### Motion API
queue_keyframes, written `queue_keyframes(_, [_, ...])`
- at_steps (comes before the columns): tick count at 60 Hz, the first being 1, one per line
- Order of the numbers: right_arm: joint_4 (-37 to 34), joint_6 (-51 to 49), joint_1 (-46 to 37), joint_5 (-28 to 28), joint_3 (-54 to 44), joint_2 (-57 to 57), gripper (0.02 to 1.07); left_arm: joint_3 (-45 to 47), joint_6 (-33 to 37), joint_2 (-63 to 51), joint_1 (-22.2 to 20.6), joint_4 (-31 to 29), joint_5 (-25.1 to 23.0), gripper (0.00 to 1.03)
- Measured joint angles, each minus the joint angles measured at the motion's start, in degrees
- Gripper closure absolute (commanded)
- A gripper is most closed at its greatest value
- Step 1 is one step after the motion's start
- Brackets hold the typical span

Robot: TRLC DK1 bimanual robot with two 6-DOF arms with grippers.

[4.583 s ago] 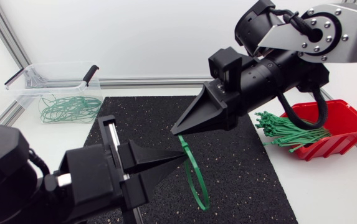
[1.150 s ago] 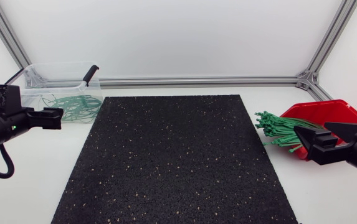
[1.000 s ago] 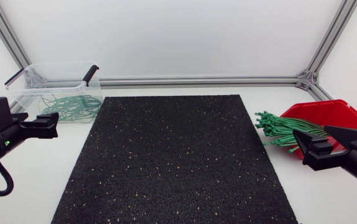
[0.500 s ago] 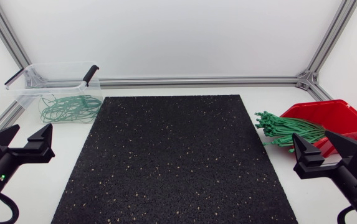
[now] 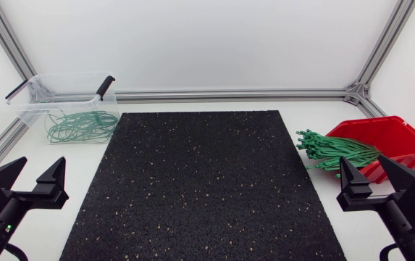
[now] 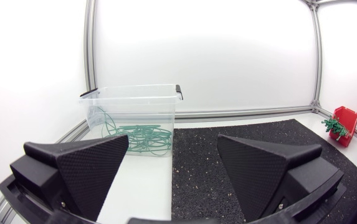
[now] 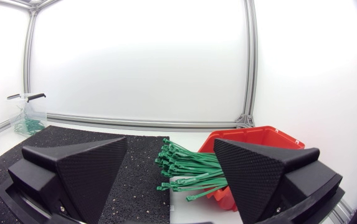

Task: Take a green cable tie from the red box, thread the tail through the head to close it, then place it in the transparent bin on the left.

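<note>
Left gripper faces the transparent bin, right gripper the red box.

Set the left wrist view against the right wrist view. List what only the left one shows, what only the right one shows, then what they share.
Left wrist only: the left gripper with both fingers spread open, and the looped ties seen as separate loops inside the clear bin.
Right wrist only: the right gripper, also open, and the straight ties fanning out of the red box, each one distinct.
Shared: the black mat, the clear bin and the red box, each near in one view and small and far in the other.
</note>
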State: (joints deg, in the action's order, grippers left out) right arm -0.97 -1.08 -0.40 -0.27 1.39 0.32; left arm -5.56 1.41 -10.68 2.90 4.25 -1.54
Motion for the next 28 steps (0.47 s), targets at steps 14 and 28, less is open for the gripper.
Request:
queue_keyframes(14, [-0.02,0.00,0.00,0.13,-0.02,0.00,0.06,3.04,-0.17,6.71,-1.70,-3.02,0.61,0.05])
queue_keyframes(28, [-0.02,0.00,0.00,0.13,-0.02,0.00,0.06,3.17,-0.20,10.29,-2.60,-3.61,1.07,0.04])
